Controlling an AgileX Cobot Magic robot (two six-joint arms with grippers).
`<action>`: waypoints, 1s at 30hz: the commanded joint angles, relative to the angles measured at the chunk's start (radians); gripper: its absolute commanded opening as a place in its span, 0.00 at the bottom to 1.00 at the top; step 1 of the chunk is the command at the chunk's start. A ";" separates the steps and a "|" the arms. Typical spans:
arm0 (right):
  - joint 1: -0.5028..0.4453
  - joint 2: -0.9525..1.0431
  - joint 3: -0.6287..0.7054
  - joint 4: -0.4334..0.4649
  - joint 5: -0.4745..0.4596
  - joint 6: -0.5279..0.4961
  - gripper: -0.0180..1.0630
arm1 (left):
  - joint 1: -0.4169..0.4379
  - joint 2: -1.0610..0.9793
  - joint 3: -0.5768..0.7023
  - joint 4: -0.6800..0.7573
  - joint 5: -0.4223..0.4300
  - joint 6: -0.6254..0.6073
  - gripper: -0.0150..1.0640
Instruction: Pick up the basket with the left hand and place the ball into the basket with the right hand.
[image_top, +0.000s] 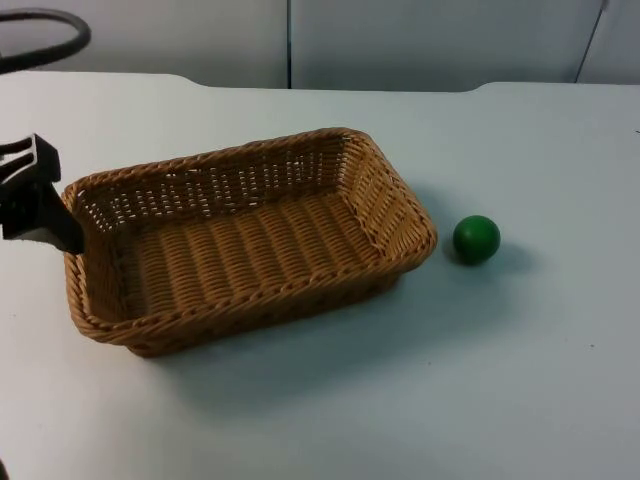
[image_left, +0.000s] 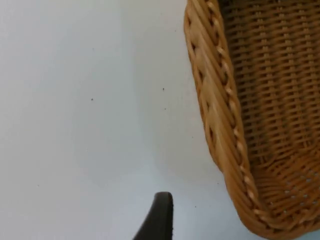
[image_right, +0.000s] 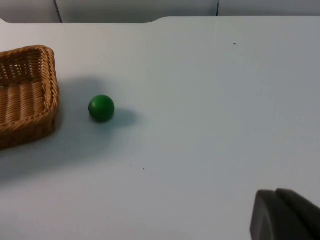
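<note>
The rectangular woven wicker basket is sitting nearest the camera at centre-left of the top view, flat on the white table top. The left gripper is hovering at the basket's short left rim, holding nothing; I cannot tell how far its fingers are spread. To grasp well, it should be straddling that rim squarely before closing. The small green ball is lying right of the basket, just beside it. The right gripper is waiting well apart from the ball, its opening unclear.
</note>
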 joint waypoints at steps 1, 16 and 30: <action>-0.005 -0.004 0.006 -0.001 -0.011 -0.004 0.01 | -0.007 0.056 0.000 -0.028 -0.031 -0.007 0.76; -0.005 -0.004 0.006 -0.003 -0.011 -0.004 0.01 | -0.007 0.158 0.000 -0.198 -0.125 0.157 0.76; -0.005 -0.004 0.006 -0.003 -0.011 -0.004 0.01 | -0.007 0.306 -0.134 -0.316 -0.115 0.263 0.76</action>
